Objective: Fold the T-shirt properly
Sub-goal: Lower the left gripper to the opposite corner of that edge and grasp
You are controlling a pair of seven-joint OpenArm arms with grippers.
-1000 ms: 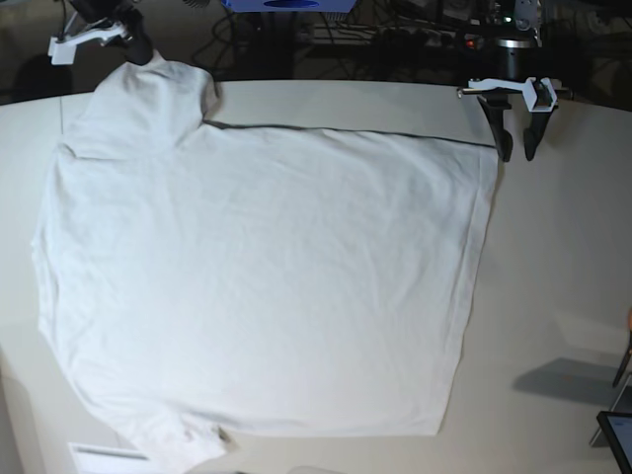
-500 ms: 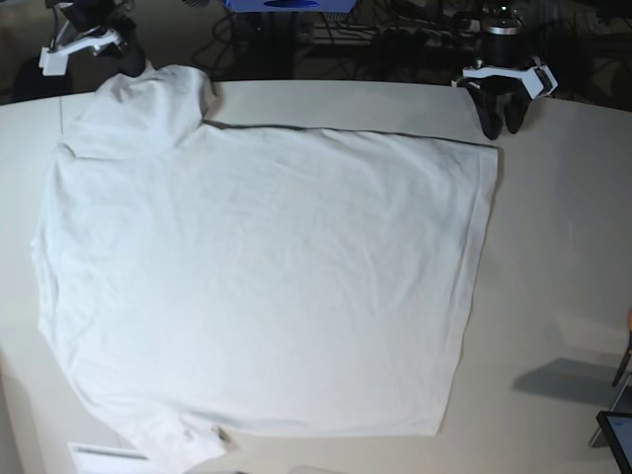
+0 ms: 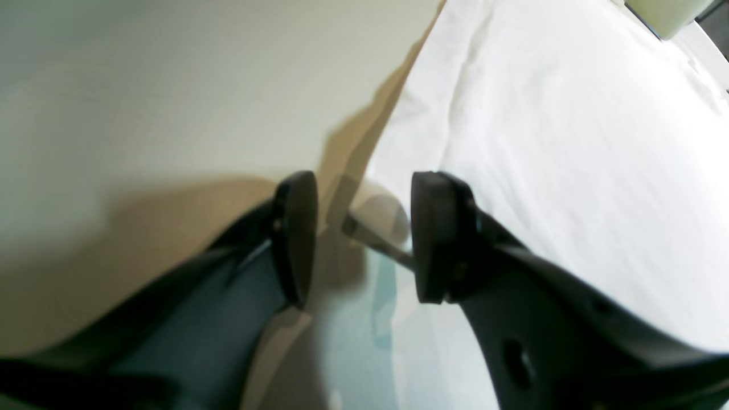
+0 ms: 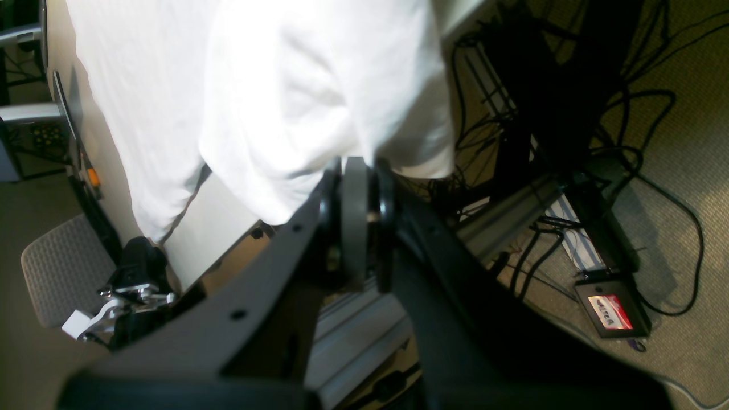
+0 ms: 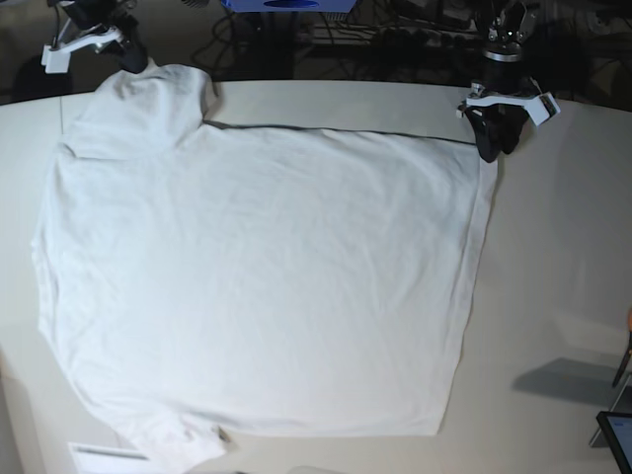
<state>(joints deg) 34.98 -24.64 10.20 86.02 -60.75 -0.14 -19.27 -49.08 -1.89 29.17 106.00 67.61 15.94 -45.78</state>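
Lying flat on tabletop (image 5: 553, 257), T-shirt (image 5: 267, 286), left jaws parted, right pinching sleeve.

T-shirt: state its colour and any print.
Plain white, no print; the T-shirt shows best in the base view.

Base cam: high above the table (image 5: 553, 257), looking down, wide, takes in the whole shirt (image 5: 257, 286) and both arms at the far edge. Left wrist cam: v. close, low over tabletop, looks along its fingers (image 3: 296, 233) at shirt's corner. Right wrist cam: past its fingers (image 4: 356, 222), over table edge to floor cables (image 4: 655, 171). All three share the shirt.
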